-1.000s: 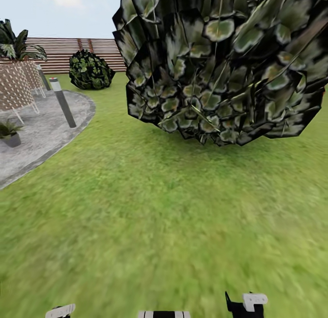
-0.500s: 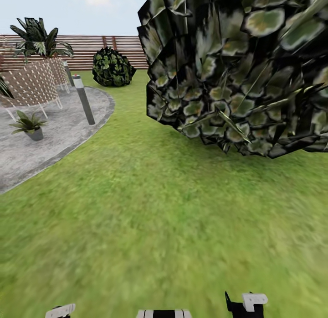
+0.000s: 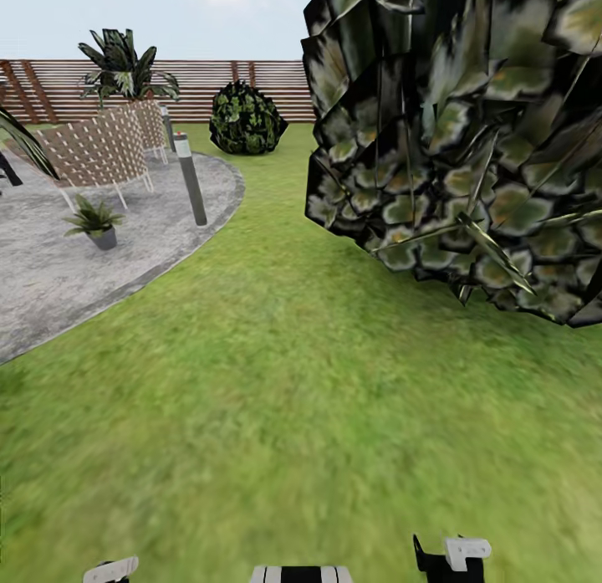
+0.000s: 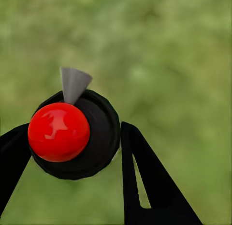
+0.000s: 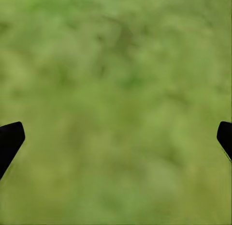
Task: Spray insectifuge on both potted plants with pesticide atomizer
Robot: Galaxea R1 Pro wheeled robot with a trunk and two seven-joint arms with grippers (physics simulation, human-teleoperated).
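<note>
On patio (image 3: 50, 290), far left ahead: potted plant (image 3: 94, 222), well apart from both arms, nearer left side. Left fingers (image 4: 67, 147) closed round atomizer (image 4: 72, 133), red cap facing camera. Right fingers (image 5: 116, 138) spread wide, empty, over lawn (image 3: 276, 416).

From my seat the lawn (image 3: 276, 382) reads as soft, matt grass, blurred to a fuzzy green under both wrist cameras; the patio (image 3: 58, 265) beside it looks like rough, mottled grey stone; the fence (image 3: 209, 85) behind is brown slatted wood. Between my left gripper (image 4: 72, 152) fingers, which are matt black and plastic-looking, I see a glossy red ball (image 4: 58, 131) with bright highlights on a dull black round body (image 4: 104, 133); the big bush (image 3: 468, 148) has flat, dull leaves.
</note>
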